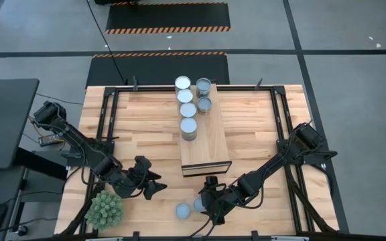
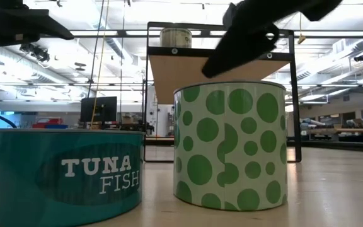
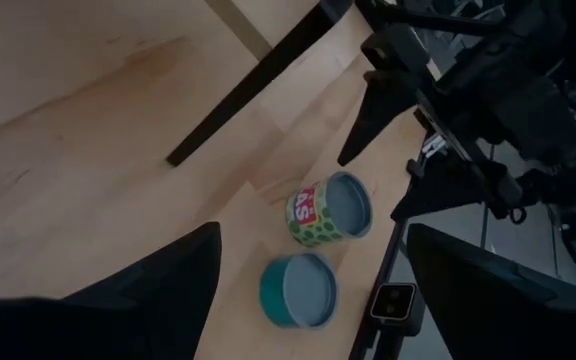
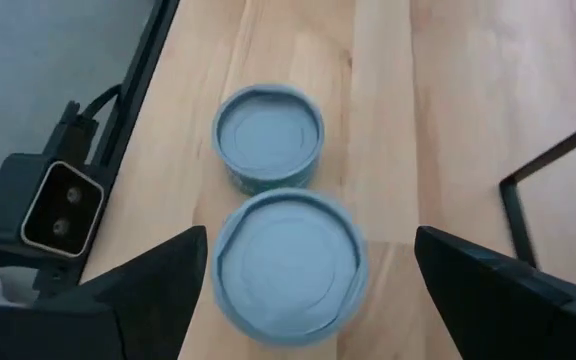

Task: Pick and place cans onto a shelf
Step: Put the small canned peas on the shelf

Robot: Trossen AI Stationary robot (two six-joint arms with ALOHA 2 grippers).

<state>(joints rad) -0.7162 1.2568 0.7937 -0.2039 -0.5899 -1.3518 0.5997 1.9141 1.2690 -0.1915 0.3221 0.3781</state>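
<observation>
- Right pincer [image 1: 205, 204], lower middle of the high view, hangs wide open over the dotted can [image 4: 288, 265]; its fingers [image 4: 148, 290] flank the can without touching it.
- Tuna can [image 1: 183, 211] sits just left of the dotted can on the surface [image 1: 146, 127], near the front edge.
- Left pincer [image 1: 154, 186], lower left, is open and holds nothing; a green plant ball [image 1: 105, 209] lies below it.
- Shelf [image 1: 205, 144] stands at centre; four cans [image 1: 187, 110] line its top, two more [image 1: 204, 94] stand beside them, upper right.
</observation>
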